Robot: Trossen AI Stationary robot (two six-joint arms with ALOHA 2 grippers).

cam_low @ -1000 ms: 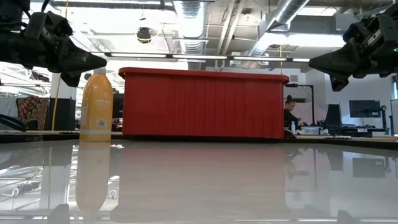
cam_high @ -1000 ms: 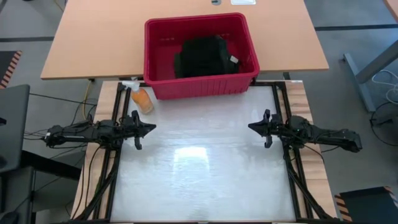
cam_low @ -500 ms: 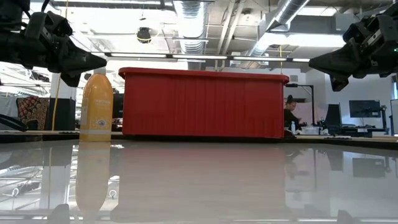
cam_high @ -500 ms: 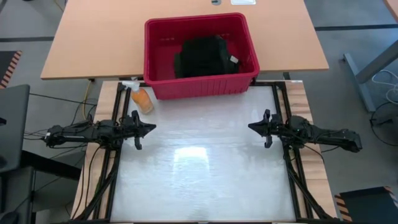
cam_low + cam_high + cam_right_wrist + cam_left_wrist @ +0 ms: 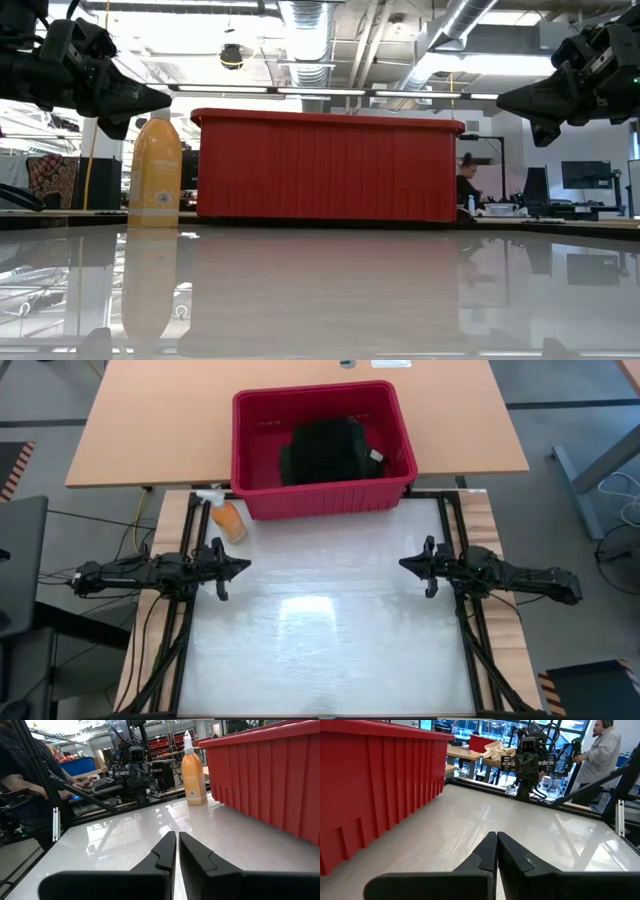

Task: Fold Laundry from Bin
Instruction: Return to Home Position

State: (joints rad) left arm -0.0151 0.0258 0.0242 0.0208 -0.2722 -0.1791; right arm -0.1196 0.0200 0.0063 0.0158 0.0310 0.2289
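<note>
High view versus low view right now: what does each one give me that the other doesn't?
Only the high view shows the laundry lying inside the bin. Only the low view shows a person in the room beyond. Both show the bin, the spray bottle, the left gripper and right gripper, both shut, holding nothing.

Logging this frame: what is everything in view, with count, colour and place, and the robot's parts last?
bin: one, red, far centre edge of the work surface.
laundry: one folded pile, dark, inside the bin.
spray bottle: one, orange, upright beside the bin's near left corner.
work surface: one, glossy white, between the arms.
wooden table: one, tan, beyond the work surface.
person: one, light grey top, standing beyond the right arm.
second person: one, dark top, beyond the left arm.
left pincer: one, dark, shut, raised at the surface's left side.
right pincer: one, dark, shut, raised at the right side.
</note>
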